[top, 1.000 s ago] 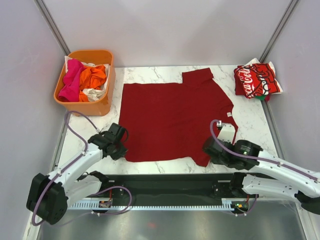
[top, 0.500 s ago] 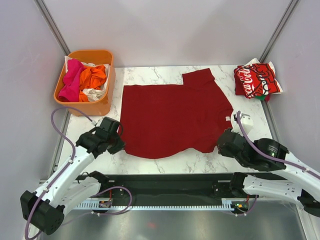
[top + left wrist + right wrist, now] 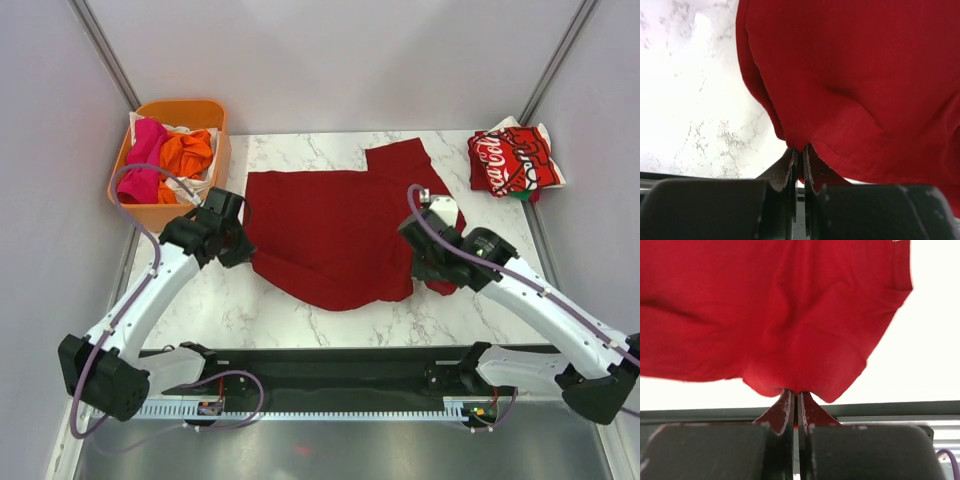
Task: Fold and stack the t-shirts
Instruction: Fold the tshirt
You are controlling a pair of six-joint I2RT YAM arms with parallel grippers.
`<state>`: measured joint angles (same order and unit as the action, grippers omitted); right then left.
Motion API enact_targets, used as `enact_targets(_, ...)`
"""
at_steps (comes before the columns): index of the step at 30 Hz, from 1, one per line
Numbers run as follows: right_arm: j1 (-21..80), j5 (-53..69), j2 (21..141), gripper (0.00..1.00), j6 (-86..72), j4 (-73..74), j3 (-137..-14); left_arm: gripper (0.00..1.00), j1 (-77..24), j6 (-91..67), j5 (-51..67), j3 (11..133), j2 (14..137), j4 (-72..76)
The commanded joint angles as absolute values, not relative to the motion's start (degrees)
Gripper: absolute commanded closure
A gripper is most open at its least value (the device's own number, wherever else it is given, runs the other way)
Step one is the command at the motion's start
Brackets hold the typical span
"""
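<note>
Reaching in from the near edge in the top view, both arms stretch toward the middle of the marble table (image 3: 250,312). The left arm angles toward 1 o'clock and the left gripper (image 3: 243,246) meets the dark-red t-shirt (image 3: 340,225) at its 9 o'clock edge. The right arm bends toward 11 o'clock, with the right gripper (image 3: 425,268) on the shirt's 4 o'clock corner. The near hem sags in a curve between them, while the far part lies flat. A folded Coca-Cola t-shirt (image 3: 513,160) sits at 2 o'clock. An orange tub (image 3: 218,150) at 10 o'clock holds pink, orange and white cloth.

In the left wrist view, the left gripper (image 3: 800,154) is clenched on the hem of the dark-red t-shirt (image 3: 855,75), which bunches up toward 12 o'clock, marble at 9 o'clock.

In the right wrist view, the right gripper (image 3: 796,396) pinches a fold of the same shirt (image 3: 765,310), the fingers pressed together and the cloth draping above.
</note>
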<state>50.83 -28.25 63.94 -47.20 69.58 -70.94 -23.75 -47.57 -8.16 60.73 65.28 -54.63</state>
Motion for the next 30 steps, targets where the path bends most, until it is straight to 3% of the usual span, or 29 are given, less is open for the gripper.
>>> enact_targets(1, 38.37, -15.58, 62.49, 1.00, -34.91, 61.98, -70.22, 0.98, -20.05, -40.44, -5.98, 65.39, 68.46, -53.97)
enact_targets(9, 27.60, -3.17, 73.80, 1.00, -23.03, 57.92, -74.26, 0.98, -15.82, -36.39, -3.34, 73.11, 76.90, -52.38)
enact_targets(17, 19.08, -4.13, 88.66, 1.00, -19.07, 55.63, -83.04, 0.98, -12.75, -33.84, -3.69, 81.38, 91.03, -51.68)
enact_targets(30, 12.39, -8.26, 115.46, 1.00, -17.41, 57.92, -110.28, 0.98, -10.90, -29.18, -1.58, 97.19, 110.38, -54.13)
